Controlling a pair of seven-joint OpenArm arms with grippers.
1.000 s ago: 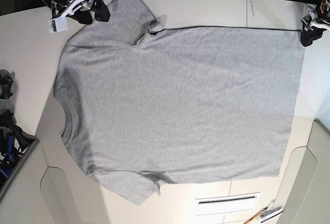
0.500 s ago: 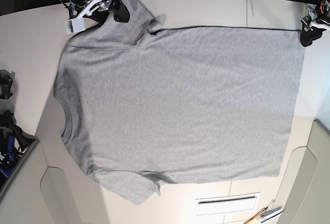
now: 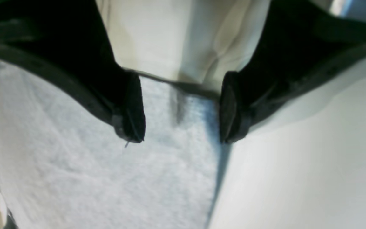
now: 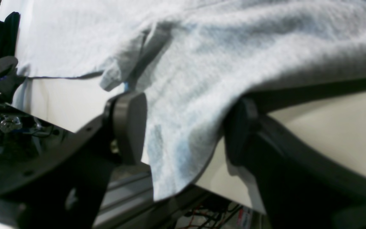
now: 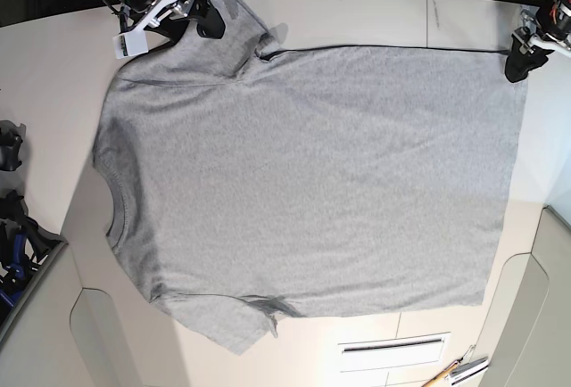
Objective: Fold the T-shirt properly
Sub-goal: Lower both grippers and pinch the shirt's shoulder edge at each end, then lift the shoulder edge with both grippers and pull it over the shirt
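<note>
The left gripper (image 3: 182, 109) had shifted inward along the T-shirt (image 5: 312, 173) since the frame half a second before, and its fingertips now straddled the shirt's far hem corner. The right gripper (image 4: 187, 128) had moved in over the far sleeve (image 4: 176, 152) between the two earlier base frames and had kept that place since. The T-shirt itself showed no change: it lay spread on the table (image 5: 53, 75), its far edge running between the two grippers, the collar end toward the right arm and the hem toward the left. For the task this looked like the setting-up of a two-handed grasp, with the folding proper not begun; closing both grippers on the cloth seemed the next need, and a shallow bite might let the hem corner slip. Both grippers stood wide apart at the fingers, with cloth between them but nothing clamped. Counted up, there was one T-shirt, with two sleeves, both at its collar end: the far one under the right gripper and the near one (image 5: 219, 320) on the opposite side. There were two grippers, both at the shirt's far edge, and one white slotted strip (image 5: 393, 352) just beyond its near edge.
</note>
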